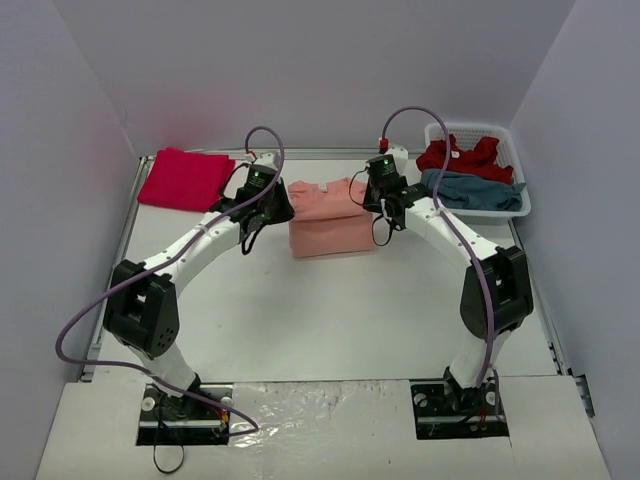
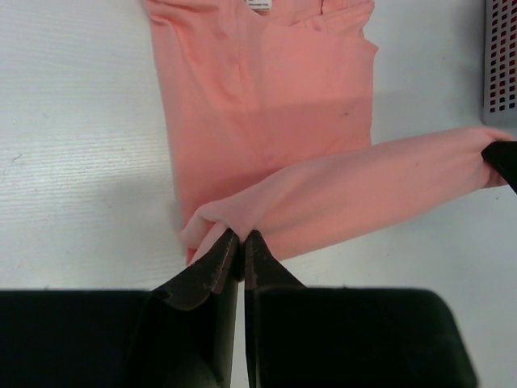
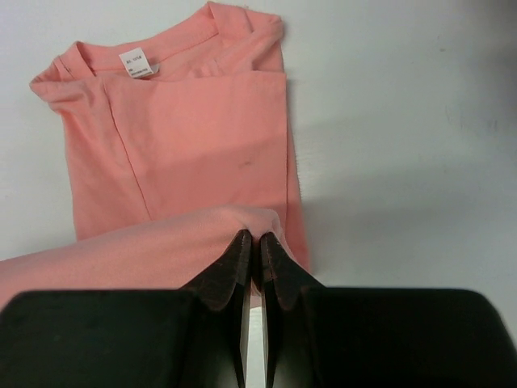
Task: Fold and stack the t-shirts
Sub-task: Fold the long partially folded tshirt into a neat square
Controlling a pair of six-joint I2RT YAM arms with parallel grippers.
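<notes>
Salmon t-shirt lies part-folded on the table left of the white basket. I have both grippers clamped tight on its raised edge, a band of cloth stretched between them: the left gripper on the corner farther from the basket, the right gripper on the corner nearer it. Inside the basket I see a crumpled red t-shirt with a teal t-shirt on its near side, and a folded red t-shirt lies flat much farther to the basket's left.
</notes>
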